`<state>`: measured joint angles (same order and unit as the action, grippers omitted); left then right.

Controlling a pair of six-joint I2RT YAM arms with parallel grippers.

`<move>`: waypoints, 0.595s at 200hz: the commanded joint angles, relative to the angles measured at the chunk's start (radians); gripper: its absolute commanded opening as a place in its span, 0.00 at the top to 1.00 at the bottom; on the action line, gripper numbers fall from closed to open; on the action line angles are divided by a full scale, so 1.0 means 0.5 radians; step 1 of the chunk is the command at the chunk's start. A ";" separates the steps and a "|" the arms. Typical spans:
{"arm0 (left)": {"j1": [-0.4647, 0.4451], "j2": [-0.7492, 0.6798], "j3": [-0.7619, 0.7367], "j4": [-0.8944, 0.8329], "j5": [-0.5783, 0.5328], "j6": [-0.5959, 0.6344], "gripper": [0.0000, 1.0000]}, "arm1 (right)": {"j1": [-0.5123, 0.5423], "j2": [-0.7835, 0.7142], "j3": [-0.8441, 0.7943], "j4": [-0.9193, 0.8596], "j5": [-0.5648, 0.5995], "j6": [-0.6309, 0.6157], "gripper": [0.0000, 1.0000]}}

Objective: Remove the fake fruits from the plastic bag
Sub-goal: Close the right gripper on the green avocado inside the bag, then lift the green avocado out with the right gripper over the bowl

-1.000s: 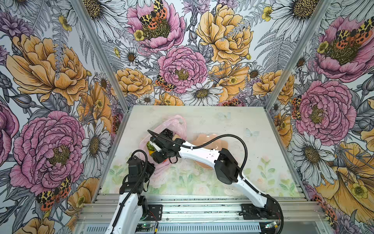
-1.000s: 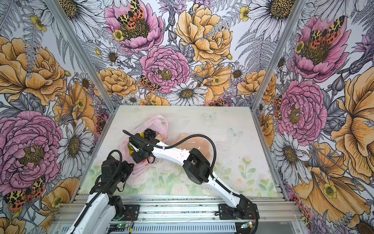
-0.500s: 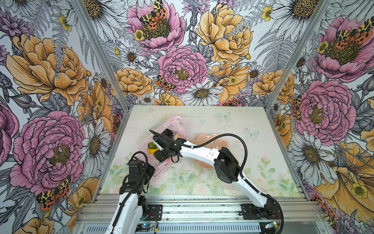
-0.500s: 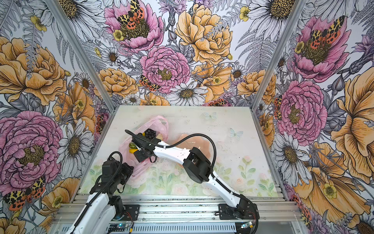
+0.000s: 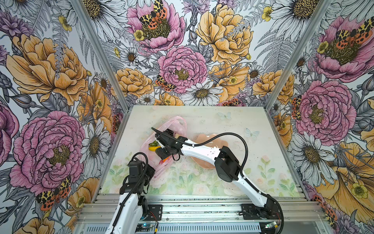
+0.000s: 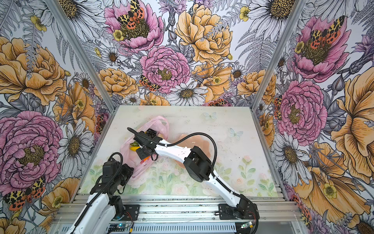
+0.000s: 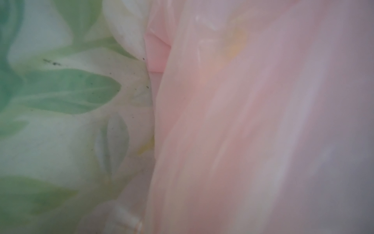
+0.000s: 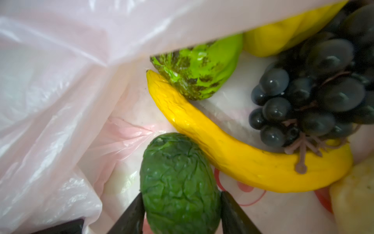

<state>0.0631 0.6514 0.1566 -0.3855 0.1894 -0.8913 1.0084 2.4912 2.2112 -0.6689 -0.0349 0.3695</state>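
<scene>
At the near left, the left hand (image 5: 150, 171) is seen closed, apparently on the near edge of the crinkly pink plastic bag (image 5: 175, 124), which is spread on the surface (image 5: 263, 172). Farther in, inside the bag, the wrinkled dark-green avocado (image 8: 178, 176) is clasped across its width by the right hand (image 8: 181, 199), its long axis lying along the fingers. The smooth curved banana (image 8: 232, 150) is touched just ahead, with glossy grapes (image 8: 313, 97) beyond.

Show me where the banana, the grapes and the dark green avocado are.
banana (image 8: 232, 152): right wrist view, middle of its curved body.
grape bunch (image 8: 303, 93): right wrist view, centre of the cluster.
avocado (image 8: 180, 182): right wrist view, wrinkled middle skin.
</scene>
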 commanded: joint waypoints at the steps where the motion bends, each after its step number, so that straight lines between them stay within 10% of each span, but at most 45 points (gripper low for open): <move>1: -0.027 0.085 0.029 0.069 0.008 0.033 1.00 | -0.001 -0.201 0.073 0.016 -0.013 0.003 0.42; 119: -0.098 0.222 0.196 0.023 -0.096 0.170 1.00 | -0.095 -0.959 -0.609 0.019 0.140 -0.034 0.43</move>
<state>0.0216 0.7666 0.1955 -0.3569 0.1875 -0.8665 0.9966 2.1281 2.0312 -0.6506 -0.0257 0.3656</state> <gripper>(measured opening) 0.050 0.575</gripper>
